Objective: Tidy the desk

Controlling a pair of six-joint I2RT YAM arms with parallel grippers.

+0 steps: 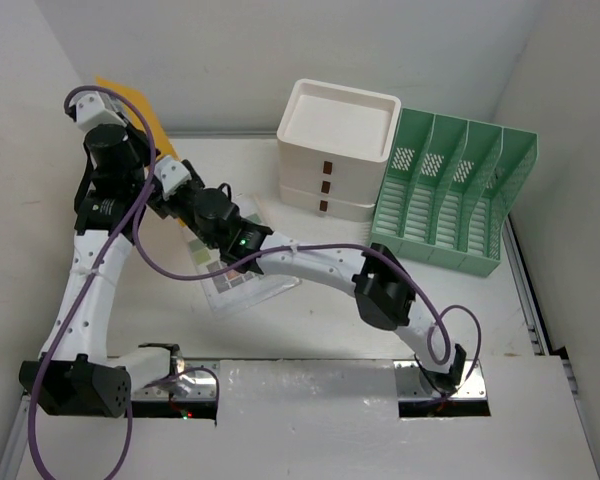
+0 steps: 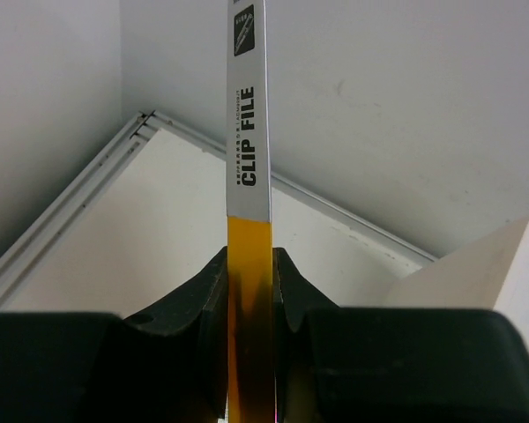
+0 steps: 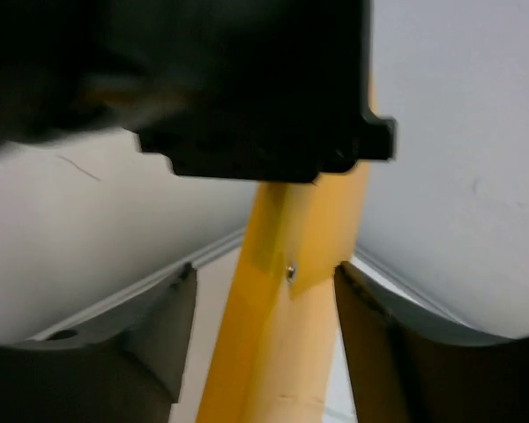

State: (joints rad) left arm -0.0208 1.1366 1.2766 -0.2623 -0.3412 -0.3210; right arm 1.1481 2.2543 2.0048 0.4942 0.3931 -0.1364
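The desk [image 1: 330,320] is a large white tabletop with metal rails. A yellow clip file [image 1: 140,105] is held upright above its far left corner. My left gripper [image 2: 249,264] is shut on the file's spine [image 2: 247,132], which bears a white label reading CLIP FILE. My right gripper [image 3: 264,273] is open, with a finger on either side of the same file [image 3: 282,352] and a gap on each side. The black body of the left gripper [image 3: 247,88] sits just above it in the right wrist view.
A white three-drawer box [image 1: 338,125] stands at the back centre, with a green slotted file rack [image 1: 450,195] to its right. Loose printed sheets [image 1: 235,275] lie on the desk under the right arm. White walls close in the far left corner.
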